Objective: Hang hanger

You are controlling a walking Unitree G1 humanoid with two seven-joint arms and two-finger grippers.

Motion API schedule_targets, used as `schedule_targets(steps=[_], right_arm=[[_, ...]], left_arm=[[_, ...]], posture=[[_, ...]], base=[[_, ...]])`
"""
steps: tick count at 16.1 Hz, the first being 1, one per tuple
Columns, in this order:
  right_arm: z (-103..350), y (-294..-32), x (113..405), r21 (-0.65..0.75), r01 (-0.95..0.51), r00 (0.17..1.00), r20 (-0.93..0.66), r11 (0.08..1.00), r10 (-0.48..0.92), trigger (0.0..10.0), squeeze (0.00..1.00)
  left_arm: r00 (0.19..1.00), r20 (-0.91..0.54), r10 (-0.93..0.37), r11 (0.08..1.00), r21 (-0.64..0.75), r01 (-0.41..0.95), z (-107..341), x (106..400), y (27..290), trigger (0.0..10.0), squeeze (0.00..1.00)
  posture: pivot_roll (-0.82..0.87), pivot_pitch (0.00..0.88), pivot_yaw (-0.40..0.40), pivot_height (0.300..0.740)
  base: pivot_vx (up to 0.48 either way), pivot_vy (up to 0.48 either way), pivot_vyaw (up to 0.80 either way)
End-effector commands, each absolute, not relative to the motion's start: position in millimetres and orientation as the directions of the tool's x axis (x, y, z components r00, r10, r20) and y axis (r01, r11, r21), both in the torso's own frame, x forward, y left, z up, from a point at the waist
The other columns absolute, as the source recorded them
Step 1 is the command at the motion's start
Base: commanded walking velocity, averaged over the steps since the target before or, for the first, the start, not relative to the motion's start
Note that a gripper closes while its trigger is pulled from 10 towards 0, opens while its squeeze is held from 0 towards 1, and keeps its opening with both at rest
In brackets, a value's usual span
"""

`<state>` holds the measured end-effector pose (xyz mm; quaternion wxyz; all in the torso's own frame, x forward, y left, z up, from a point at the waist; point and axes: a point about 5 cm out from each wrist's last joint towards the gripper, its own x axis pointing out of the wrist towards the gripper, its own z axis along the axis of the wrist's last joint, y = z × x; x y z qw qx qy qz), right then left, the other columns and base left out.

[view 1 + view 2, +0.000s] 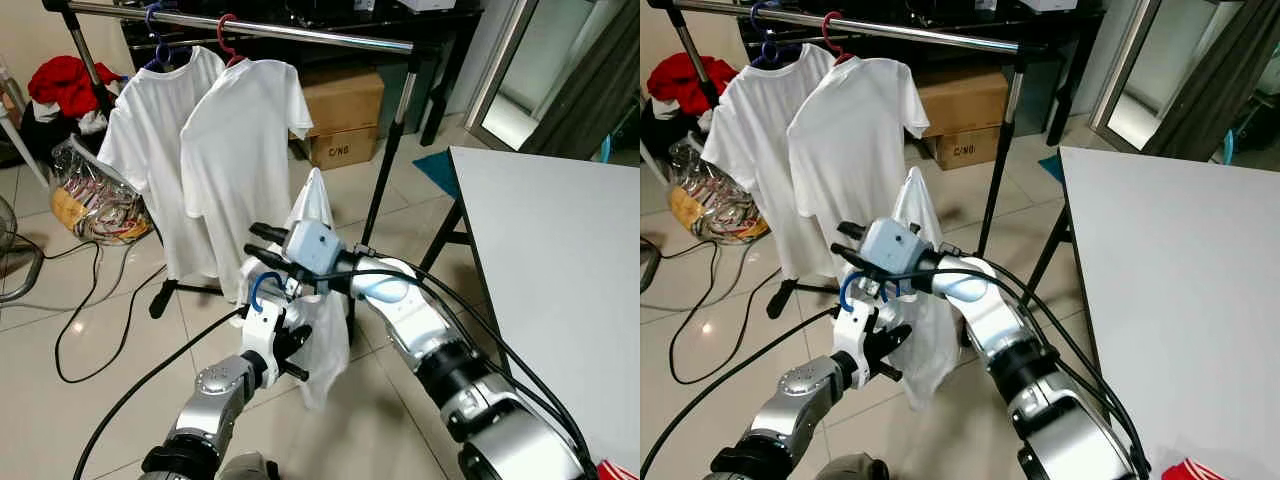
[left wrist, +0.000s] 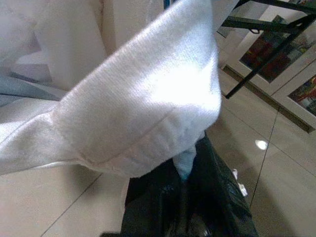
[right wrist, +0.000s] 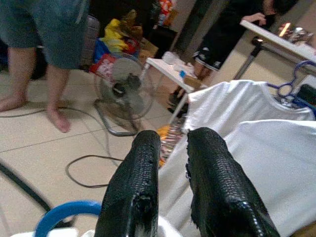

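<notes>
Holding things together right now is the left gripper (image 1: pixel 268 330), low in front of the rack, black fingers visible against the white shirt (image 1: pixel 322 300) and closed, pinching. Right gripper (image 1: pixel 262 246) sits just above it, by the blue hanger hook (image 1: pixel 262 288), and its two black fingers (image 3: pixel 148 187) look nearly together with only a thin gap and nothing between them.

The shirt is draped on that blue hanger and hangs limp between the two arms, its top corner sticking up and the rest trailing toward the floor, so the long axis is roughly vertical. I'd guess it's light and floppy, and the cloth will slide, so the stiff blue hook is the place to grab.

Behind them the rail (image 1: pixel 300 32) already carries two white tees (image 1: pixel 215 140), with free bar to their right.
</notes>
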<state>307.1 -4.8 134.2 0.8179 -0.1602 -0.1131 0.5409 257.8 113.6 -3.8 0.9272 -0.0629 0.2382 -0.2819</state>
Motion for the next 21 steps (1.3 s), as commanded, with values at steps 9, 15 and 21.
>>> schedule_targets(steps=[9, 15, 21], right_arm=[[143.0, -23.1, 311.6, -0.384, -0.851, 0.387, 0.004, 0.359, 0.922, 10.0, 0.00], [145.0, -38.6, 325.0, -0.322, -0.816, 0.496, 0.032, 0.479, 0.867, 10.0, 0.00], [139.4, -71.6, 357.8, -0.271, -0.602, 0.783, -0.013, 0.751, 0.622, 10.0, 0.00]], left_arm=[[0.841, -0.278, -0.465, 0.880, -0.248, 0.405, 17.5, 276.2, 124.9, 10.0, 0.00], [0.886, -0.239, -0.398, 0.904, -0.264, 0.335, 22.8, 281.5, 131.7, 10.0, 0.00], [0.902, -0.216, -0.373, 0.913, -0.259, 0.315, 27.3, 284.3, 137.5, 10.0, 0.00]], posture=[[0.11, 0.000, -0.012, 0.740], [0.11, 0.000, -0.013, 0.740], [0.11, 0.000, -0.014, 0.740]], base=[[0.000, 0.000, 0.00], [0.000, 0.000, 0.00], [0.000, 0.000, 0.00]])
